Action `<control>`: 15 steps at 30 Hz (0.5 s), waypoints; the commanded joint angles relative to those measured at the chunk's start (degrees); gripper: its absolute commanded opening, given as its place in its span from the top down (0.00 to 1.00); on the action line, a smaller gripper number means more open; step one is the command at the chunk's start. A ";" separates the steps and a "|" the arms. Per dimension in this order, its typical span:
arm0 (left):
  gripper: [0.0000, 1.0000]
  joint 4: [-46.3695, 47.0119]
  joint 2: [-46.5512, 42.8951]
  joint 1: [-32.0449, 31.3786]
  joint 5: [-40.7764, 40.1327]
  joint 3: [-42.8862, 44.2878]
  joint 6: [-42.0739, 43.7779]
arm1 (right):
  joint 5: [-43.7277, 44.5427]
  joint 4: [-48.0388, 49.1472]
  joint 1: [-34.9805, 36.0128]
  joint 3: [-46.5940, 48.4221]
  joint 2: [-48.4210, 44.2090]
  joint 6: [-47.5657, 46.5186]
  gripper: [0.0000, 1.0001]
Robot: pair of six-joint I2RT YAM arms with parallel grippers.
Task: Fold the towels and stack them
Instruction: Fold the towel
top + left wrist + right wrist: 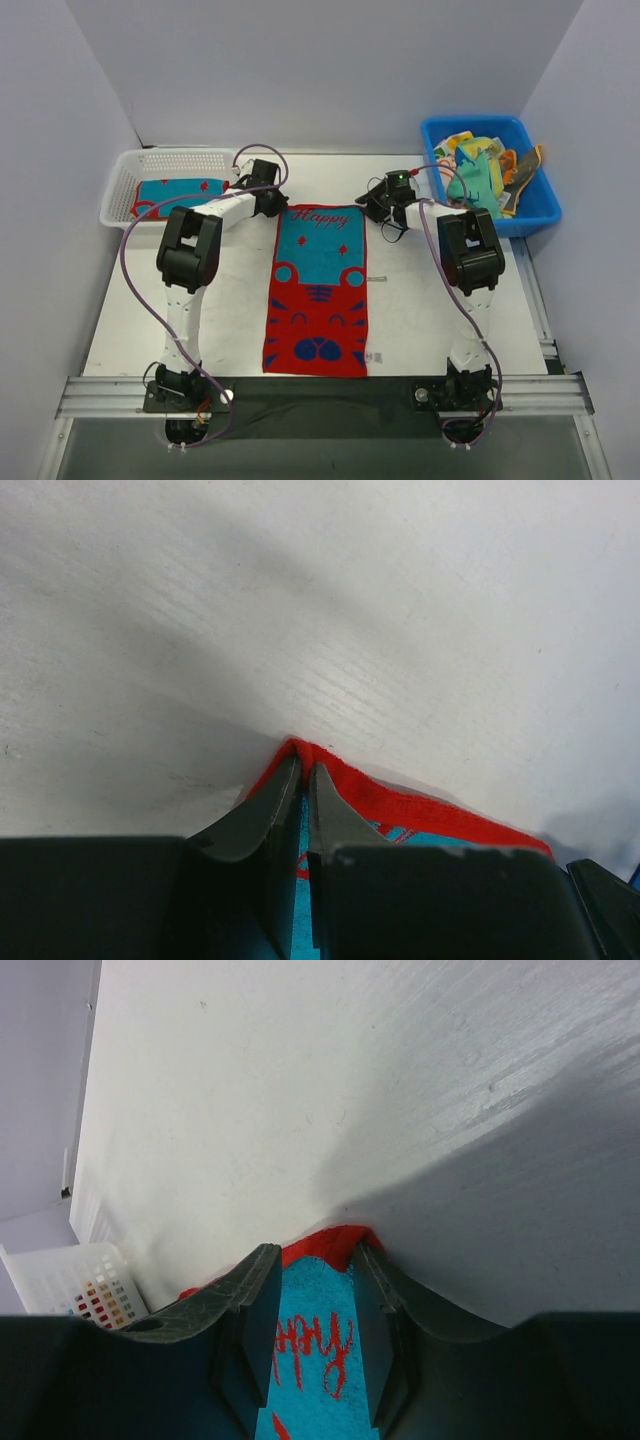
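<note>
A red-and-blue towel (pixel 318 290) with "Happy" lettering lies spread flat in the middle of the table. My left gripper (pixel 274 204) is at its far left corner. In the left wrist view the gripper (pixel 302 761) is shut on the red hem of that corner (pixel 400 802). My right gripper (pixel 373 209) is at the far right corner. In the right wrist view the gripper (pixel 313 1260) is open, and the towel's red corner (pixel 335 1243) lies between the two fingers. A folded red-and-blue towel (pixel 178 196) lies in the white basket.
The white mesh basket (pixel 125 170) stands at the back left. A blue plastic bin (pixel 538 200) at the back right holds several crumpled towels (pixel 480 170). The basket also shows in the right wrist view (pixel 90 1280). Walls close in at the back and on both sides.
</note>
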 commanded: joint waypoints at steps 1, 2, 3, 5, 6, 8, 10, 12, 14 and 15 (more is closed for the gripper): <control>1.00 1.15 -3.20 0.37 0.57 -0.68 0.72 | 0.39 -2.12 -0.24 2.76 1.19 0.42 0.66; 1.00 1.06 -3.29 0.37 0.57 -0.77 0.89 | 0.57 -2.30 -0.33 2.94 1.36 0.33 0.69; 1.00 0.97 -3.38 0.37 0.48 -0.86 1.07 | 0.74 -2.39 -0.33 3.20 1.45 0.24 0.76; 1.00 0.97 -3.64 0.46 0.04 -1.03 1.33 | 0.66 -3.09 -0.50 3.90 1.80 -0.28 0.85; 1.00 1.06 -3.73 0.46 0.04 -1.03 1.42 | 0.66 -3.09 -0.59 4.08 1.89 -0.46 0.87; 1.00 1.06 -3.99 0.46 -0.22 -1.03 1.86 | 0.66 -3.36 -0.68 4.35 2.07 -0.90 0.91; 1.00 1.15 -4.34 0.46 -0.49 -1.21 2.12 | 0.57 -3.44 -0.68 4.87 2.24 -1.25 0.98; 1.00 1.15 -4.78 0.54 -0.75 -1.39 2.47 | 0.66 -3.62 -0.86 5.05 2.33 -1.34 1.00; 1.00 1.23 -5.05 0.54 -0.84 -1.74 2.83 | 0.83 -3.53 -0.94 5.05 2.33 -1.25 1.00; 1.00 1.15 -5.31 0.63 -0.93 -1.82 2.83 | 0.92 -3.62 -1.03 5.05 2.33 -1.25 1.00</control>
